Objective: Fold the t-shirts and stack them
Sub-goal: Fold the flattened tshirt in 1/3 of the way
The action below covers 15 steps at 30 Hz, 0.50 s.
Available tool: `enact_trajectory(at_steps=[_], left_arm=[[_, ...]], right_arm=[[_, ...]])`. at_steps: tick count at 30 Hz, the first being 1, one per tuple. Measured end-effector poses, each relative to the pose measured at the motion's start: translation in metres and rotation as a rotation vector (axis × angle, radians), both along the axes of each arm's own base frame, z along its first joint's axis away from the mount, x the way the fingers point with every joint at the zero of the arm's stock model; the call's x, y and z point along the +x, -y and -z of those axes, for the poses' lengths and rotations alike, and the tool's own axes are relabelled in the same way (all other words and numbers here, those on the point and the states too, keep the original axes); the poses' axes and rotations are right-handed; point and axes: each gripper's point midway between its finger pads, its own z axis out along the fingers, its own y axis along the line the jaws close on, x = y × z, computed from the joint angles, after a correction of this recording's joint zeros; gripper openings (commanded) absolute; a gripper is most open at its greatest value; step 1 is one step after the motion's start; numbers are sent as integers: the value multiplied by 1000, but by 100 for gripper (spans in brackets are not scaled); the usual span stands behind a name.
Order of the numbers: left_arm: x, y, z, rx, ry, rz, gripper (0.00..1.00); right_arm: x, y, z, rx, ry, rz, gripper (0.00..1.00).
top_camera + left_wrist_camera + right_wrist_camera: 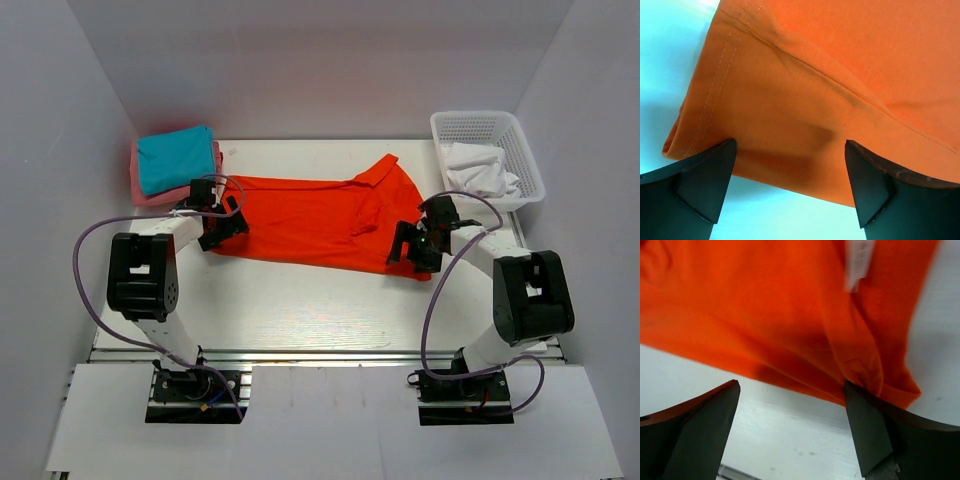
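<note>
From above, the orange-red t-shirt (pixel 320 222) lies spread mid-desk (pixel 300 310), with the left claw (pixel 230 218) and right claw (pixel 410 248) at its two ends

Left wrist: jaws wide, released, the hem between them

Right wrist: released too, the cloth edge just ahead

This looks like the folding step; the next move needs both edges pinched

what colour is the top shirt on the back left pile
Teal; the top shirt shows best in the top external view.

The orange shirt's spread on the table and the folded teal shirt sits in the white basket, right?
No: the top view shows the folded teal shirt sitting on a pink shirt, far left. The orange shirt is spread on the table.
</note>
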Motion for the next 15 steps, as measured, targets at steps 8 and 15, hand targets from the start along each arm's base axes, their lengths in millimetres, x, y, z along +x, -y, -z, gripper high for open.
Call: enact_trajectory(at_steps=[8,15], left_arm=[[-30,-2,1,-11,-23,-45,100],[-120,0,3,-48,-123,-92,100]], right_arm=[[-6,14,-1,64,32,144,90],[-75,38,-3,-13,-35,218,90]])
